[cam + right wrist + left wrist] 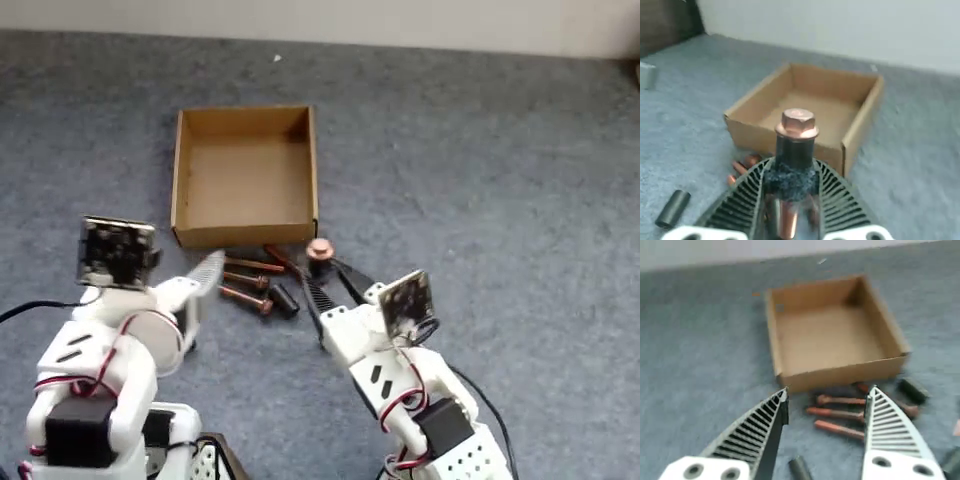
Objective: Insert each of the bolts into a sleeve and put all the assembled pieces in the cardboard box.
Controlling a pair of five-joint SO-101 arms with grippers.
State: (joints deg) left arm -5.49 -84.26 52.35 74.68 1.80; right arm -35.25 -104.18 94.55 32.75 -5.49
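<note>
- The cardboard box [245, 236] [840, 375] [750, 132] sits open-topped on the grey, carpet-covered counter [480, 180], beyond both arms. Its plain brown floor shows from wall to wall.
- The right gripper [318, 268] [792, 165] is closed on an assembled piece and holds it upright just in front of the box's near corner. A black sleeve [795, 147] is pinched between the ribbed fingers. The copper bolt's hexagonal head [319, 248] [797, 124] sticks out of the sleeve's top, and its shank shows below the sleeve.
- The left gripper [829, 390] [205, 270] is spread wide with nothing between its fingers. It hangs above the counter, just short of the box's front wall.
- Loose copper bolts [247, 281] [836, 413] lie on the counter side by side, close along the box's front wall, between the two grippers.
- A loose black sleeve [283, 300] [912, 389] lies just beside the bolts, near the box's corner.
- Another black sleeve [800, 470] lies on the counter nearer the left arm, apart from the bolts.
</note>
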